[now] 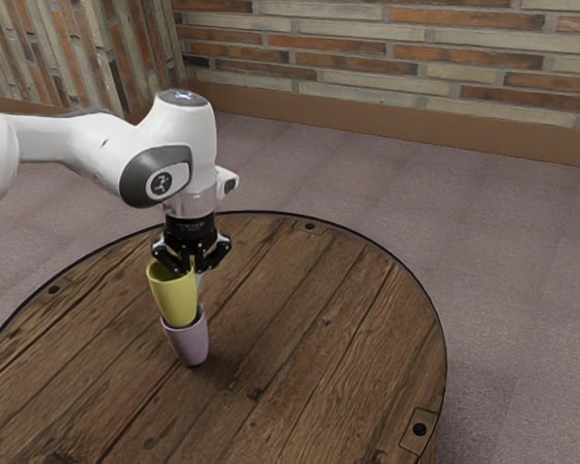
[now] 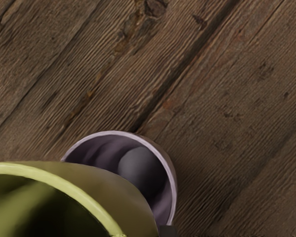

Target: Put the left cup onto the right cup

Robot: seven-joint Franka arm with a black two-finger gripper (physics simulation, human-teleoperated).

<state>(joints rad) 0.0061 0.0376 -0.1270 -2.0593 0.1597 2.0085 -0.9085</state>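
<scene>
A yellow-green cup (image 1: pixel 174 295) leans tilted with its base down inside the mouth of a lilac cup (image 1: pixel 188 343), which stands on the round wooden table (image 1: pixel 319 348). My gripper (image 1: pixel 191 263) sits straight above at the yellow-green cup's rim, shut on its wall. In the wrist view the yellow-green cup's rim (image 2: pixel 64 190) looms close under the hand. Beside it the lilac cup (image 2: pixel 153 163) shows its open inside. A dark fingertip (image 2: pixel 166 230) rests against the yellow-green cup's outer wall.
The table's black rim (image 1: pixel 435 329) curves round the exterior view's right, with bolts set in the planks near the edge. Carpet and a brick wall (image 1: pixel 387 48) lie beyond. Bare planks spread to the right of the cups.
</scene>
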